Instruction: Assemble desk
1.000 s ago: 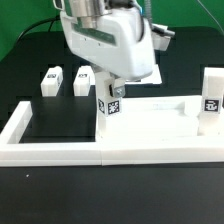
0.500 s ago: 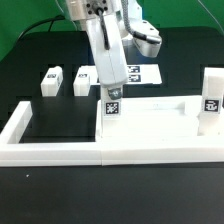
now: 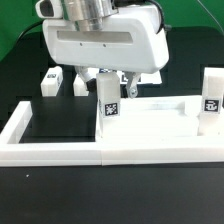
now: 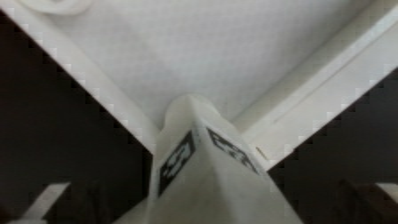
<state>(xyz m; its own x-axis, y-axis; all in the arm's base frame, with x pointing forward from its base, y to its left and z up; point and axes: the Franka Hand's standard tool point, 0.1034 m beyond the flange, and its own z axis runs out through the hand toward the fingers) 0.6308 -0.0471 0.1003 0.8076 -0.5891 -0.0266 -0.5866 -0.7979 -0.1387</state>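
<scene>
- Hovering right over the desk, the gripper [image 3: 112,87] has its jaws spread wide, one on each side of the upright leg [image 3: 108,108], and it is clamped on nothing.
- From the wrist view, the leg [image 4: 199,165] sits dead centre between the jaws, with dark gaps on both sides, so there is no contact.
- That leg stands straight up at the corner of the desk top [image 3: 165,115] on the exterior view's left, its black-and-white tag facing the camera.
- Whether it is fully seated in the corner socket, I cannot tell.
- The wrist view shows the tray's raised rim [image 4: 107,100] meeting in a V just behind the leg, with a round socket [image 4: 45,5] at a far corner.
- A second leg [image 3: 211,100] stands upright at the tray's opposite end, on the exterior view's right.
- The desk top lies flat against the front run of the border wall [image 3: 60,152].
- Two loose legs [image 3: 52,79] [image 3: 84,81] wait side by side on the black table [image 3: 100,195], behind the wall and well apart from the tray.
</scene>
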